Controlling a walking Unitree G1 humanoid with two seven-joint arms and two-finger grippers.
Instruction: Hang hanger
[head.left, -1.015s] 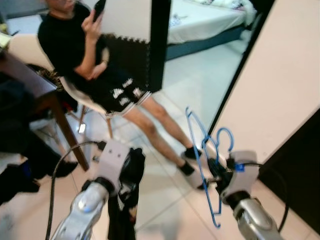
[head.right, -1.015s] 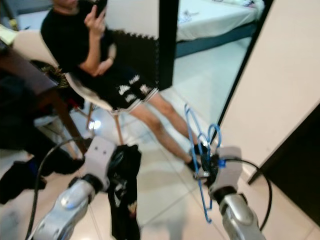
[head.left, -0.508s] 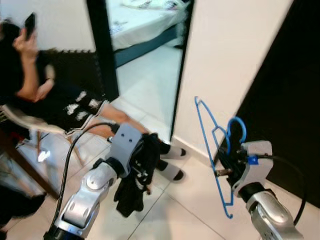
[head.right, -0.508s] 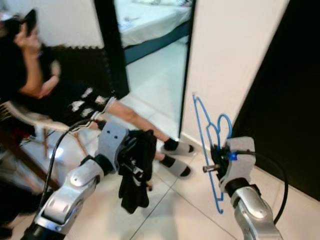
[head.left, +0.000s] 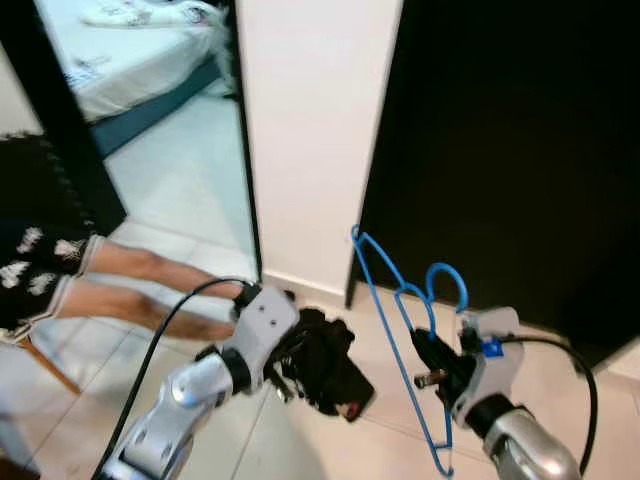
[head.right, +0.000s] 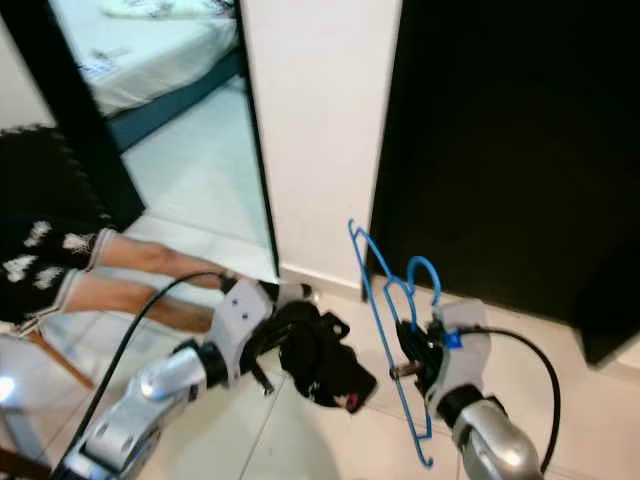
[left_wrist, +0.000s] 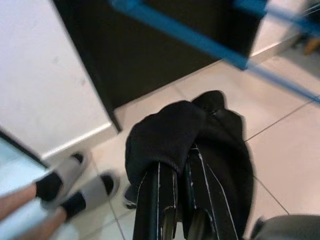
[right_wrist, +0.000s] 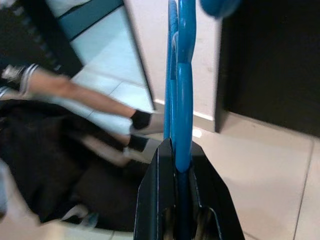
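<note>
right hand (head.left: 432, 362) clamps blue hanger (head.left: 392, 320) | left hand (head.left: 290, 352) grips black garment (head.left: 328, 370) | no legible writing

Head pair looking forward and down across both arms toward the tiled floor (head.left: 590, 385). Wrist views close along their fingers, sharing the blue hanger (right_wrist: 180, 100).

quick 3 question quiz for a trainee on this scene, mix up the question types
1. True or false: the right pincer is shut on the blue plastic hanger.
2. The left pincer grips: A) a white towel B) a black bunched cloth C) a red cup
3. Fill in: the person's legs lie on the robot's ___ side.

Key: 1 true; 2 B; 3 left
</note>
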